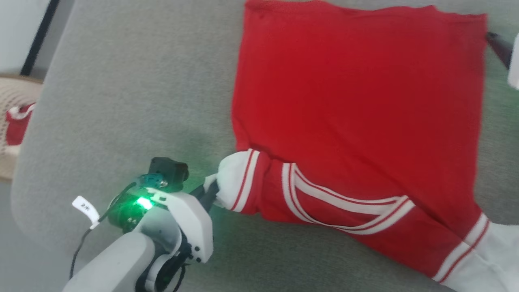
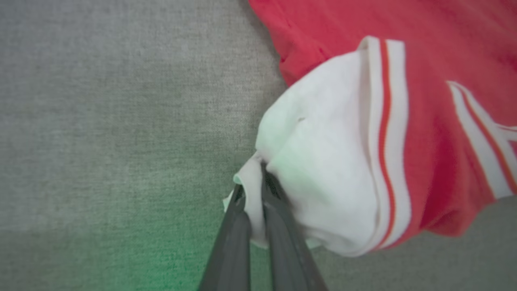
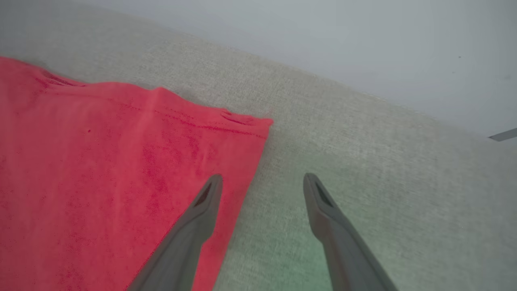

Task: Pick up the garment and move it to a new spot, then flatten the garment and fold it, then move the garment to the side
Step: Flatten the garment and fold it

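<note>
The shirt (image 1: 357, 101) lies spread on the grey cushion (image 1: 121, 101), right of centre. The left tool (image 1: 211, 190) is clamped on its near-left white sleeve (image 1: 231, 180). The right tool (image 3: 262, 182), fingers apart, straddles the shirt's far-right edge.

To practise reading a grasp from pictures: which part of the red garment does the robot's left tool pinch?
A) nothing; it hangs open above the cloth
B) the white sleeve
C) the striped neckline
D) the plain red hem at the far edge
B: in the left wrist view the left tool is shut on a fold of the white sleeve of the garment.
</note>
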Tool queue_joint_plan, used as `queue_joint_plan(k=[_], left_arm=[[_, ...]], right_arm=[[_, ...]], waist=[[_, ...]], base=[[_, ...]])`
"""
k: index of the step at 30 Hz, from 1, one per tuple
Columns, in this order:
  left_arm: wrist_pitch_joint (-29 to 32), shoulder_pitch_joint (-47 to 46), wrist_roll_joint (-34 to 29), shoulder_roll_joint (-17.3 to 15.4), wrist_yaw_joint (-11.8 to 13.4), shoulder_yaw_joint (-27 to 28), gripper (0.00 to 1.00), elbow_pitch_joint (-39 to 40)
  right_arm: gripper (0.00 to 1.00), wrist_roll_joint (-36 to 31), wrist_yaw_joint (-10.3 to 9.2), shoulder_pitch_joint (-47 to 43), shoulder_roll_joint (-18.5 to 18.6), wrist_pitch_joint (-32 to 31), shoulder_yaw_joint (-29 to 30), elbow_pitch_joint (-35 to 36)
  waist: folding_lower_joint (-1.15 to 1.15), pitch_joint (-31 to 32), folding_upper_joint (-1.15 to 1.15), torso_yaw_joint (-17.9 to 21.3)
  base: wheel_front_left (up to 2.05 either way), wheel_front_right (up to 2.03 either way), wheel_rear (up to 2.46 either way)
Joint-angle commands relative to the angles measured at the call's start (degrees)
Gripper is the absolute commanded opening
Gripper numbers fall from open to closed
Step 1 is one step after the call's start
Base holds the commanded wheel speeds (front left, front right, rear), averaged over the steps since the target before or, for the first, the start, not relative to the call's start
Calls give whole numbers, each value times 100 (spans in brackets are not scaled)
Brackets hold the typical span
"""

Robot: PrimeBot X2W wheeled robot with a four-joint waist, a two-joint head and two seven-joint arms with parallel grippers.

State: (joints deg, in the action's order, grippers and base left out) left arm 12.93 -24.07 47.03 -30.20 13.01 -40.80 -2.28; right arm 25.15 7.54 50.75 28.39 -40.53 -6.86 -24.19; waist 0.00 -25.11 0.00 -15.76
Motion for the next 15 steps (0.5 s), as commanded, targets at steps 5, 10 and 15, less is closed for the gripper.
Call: queue_joint_plan(k=[5,10,15], left_arm=[[-46,-128,-30,228,-170,-181,0,-270],[-131,-194,17,400,-280,-253,0,-500],[-228,-183,110,528,-362,-249,0,-746]], right_arm=[[100,-235,-7,740,-138,-525,112,-1398],[100,-305,-6,972,-234,-1187,66,-2483],[0,-472,-5,815,-270,-1697,-237,-3115]], waist=[[0,-245,0,-511],[0,-327,0,-719],[0,-356,0,-786]], base=[[0,0,0],[0,0,0],[0,0,0]])
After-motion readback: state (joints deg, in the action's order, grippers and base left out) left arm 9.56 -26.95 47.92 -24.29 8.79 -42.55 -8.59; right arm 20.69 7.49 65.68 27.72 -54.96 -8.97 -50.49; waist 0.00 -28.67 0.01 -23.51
